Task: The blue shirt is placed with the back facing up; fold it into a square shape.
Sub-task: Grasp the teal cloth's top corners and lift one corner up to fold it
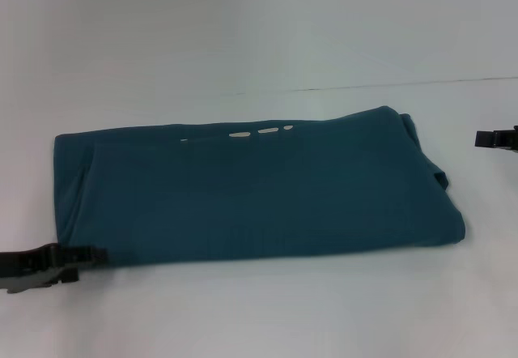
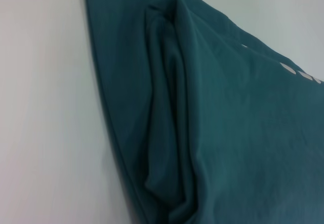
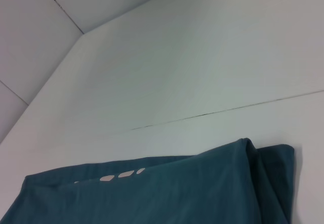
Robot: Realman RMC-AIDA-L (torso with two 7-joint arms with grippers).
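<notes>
The blue shirt (image 1: 251, 192) lies on the white table (image 1: 259, 42) folded into a long flat rectangle, with small white marks (image 1: 259, 133) along its far edge. My left gripper (image 1: 77, 262) is at the shirt's near left corner, low over the table. My right gripper (image 1: 486, 138) is at the right edge of the head view, clear of the shirt's right end. The left wrist view shows bunched folds of the shirt (image 2: 177, 133). The right wrist view shows the shirt's far edge (image 3: 167, 193).
A thin seam (image 1: 388, 85) runs across the table behind the shirt. In the right wrist view the table's far edge (image 3: 81, 34) meets a tiled floor.
</notes>
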